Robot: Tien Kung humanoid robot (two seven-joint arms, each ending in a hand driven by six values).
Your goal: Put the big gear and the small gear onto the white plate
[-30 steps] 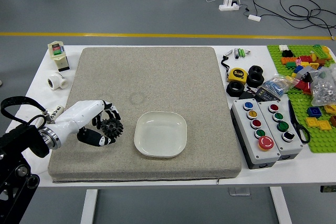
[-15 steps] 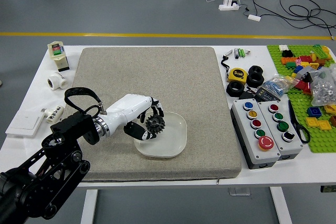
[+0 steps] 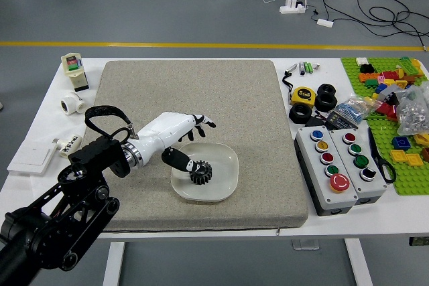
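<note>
Lying on the white plate [image 3: 226,173], a black gear [image 3: 202,173] sits at the thumb tip of the left robot hand [image 3: 171,130], whose other fingers are spread apart.

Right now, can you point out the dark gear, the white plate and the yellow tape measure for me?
Dark gear [image 3: 202,175]: head view, near the middle of the gear.
White plate [image 3: 224,177]: head view, bare inner surface beside the gear.
Yellow tape measure [image 3: 303,95]: head view, middle of its case.
</note>
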